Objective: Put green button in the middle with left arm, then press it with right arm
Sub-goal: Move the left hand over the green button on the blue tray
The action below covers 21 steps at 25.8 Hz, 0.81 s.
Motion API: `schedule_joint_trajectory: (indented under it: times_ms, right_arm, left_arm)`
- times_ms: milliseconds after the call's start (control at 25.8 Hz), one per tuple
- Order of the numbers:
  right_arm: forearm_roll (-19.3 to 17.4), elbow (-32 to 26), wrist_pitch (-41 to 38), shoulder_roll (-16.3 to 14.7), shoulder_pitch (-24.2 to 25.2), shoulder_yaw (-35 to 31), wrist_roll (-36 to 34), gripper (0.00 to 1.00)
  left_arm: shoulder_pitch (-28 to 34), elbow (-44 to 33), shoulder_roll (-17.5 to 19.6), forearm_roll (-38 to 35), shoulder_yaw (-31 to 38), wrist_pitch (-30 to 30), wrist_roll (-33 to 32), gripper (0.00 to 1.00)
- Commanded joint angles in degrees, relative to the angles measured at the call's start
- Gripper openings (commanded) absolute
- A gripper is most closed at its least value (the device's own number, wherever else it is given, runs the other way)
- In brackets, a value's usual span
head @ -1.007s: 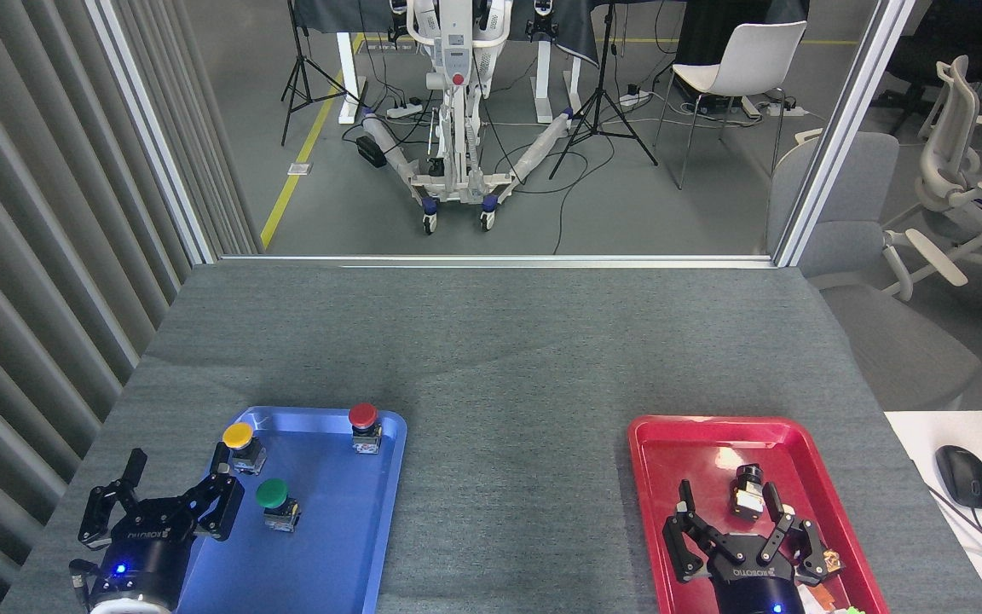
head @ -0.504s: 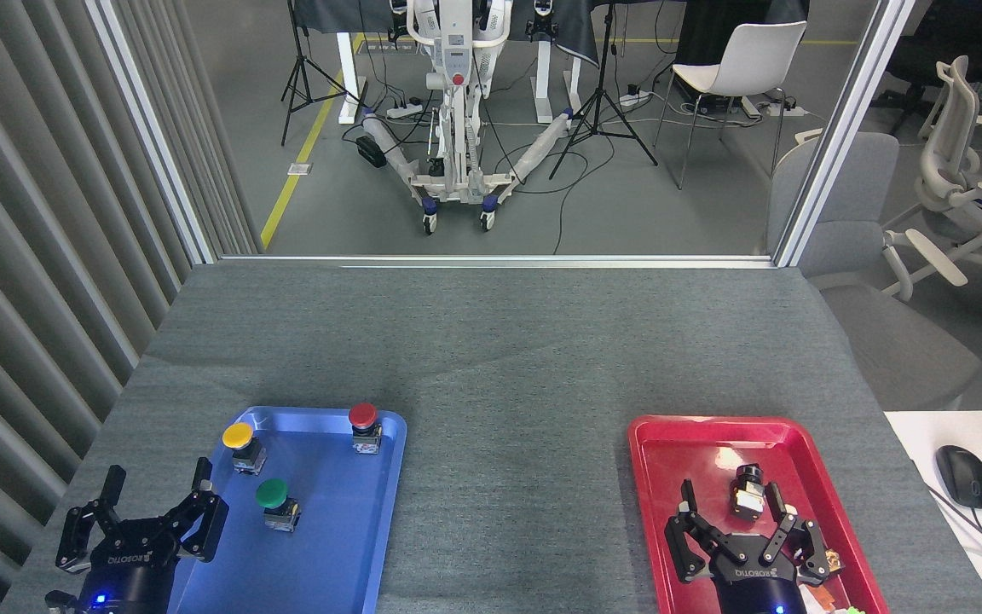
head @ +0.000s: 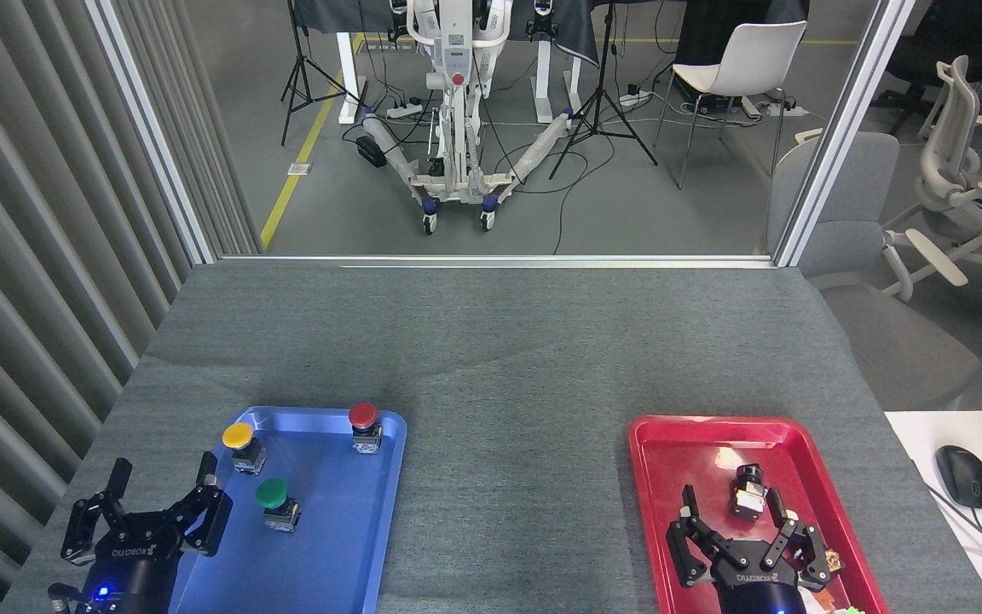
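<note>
The green button [head: 274, 501] stands upright in the blue tray [head: 346, 546], nearer its left side, with nothing touching it. My left gripper [head: 163, 477] is open at the tray's lower-left edge, its fingers spread, a short way left of the green button and below the yellow one. My right gripper [head: 731, 505] is open over the red tray [head: 670, 443], fingers either side of a small black-and-silver part [head: 747, 496] without gripping it. The middle [head: 516, 477] of the grey fabric table lies bare between the two trays.
A yellow button [head: 240, 443] and a red button [head: 364, 425] stand at the blue tray's far end. A white side table with a black mouse [head: 963, 476] is at the right. Beyond the table's far edge [head: 491, 264] are a floor, stands and chairs.
My left gripper pulled back toward me and leftward over the last second, then edged slightly up again. The right gripper sank a little lower in view. The buttons stayed put.
</note>
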Motion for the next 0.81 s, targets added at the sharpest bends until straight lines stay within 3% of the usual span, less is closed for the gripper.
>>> schedule_joint_trajectory:
  times_ms: [0, 155, 775]
  right_arm:
    - [-0.01, 0.01, 0.01, -0.01, -0.09, 0.00, 0.06, 1.00]
    - [-0.01, 0.01, 0.01, -0.01, -0.09, -0.09, 0.06, 1.00]
    - [-0.01, 0.01, 0.01, -0.01, 0.00, 0.00, 0.15, 1.00]
  left_arm:
    - [-0.06, 0.06, 0.05, 0.01, -0.01, -0.19, -2.31, 0.99]
    - [-0.76, 0.06, 0.05, 0.01, -0.01, -0.37, -5.57, 0.99]
    - [-1.20, 0.15, -0.03, -0.08, -0.19, -1.07, -4.95, 0.99]
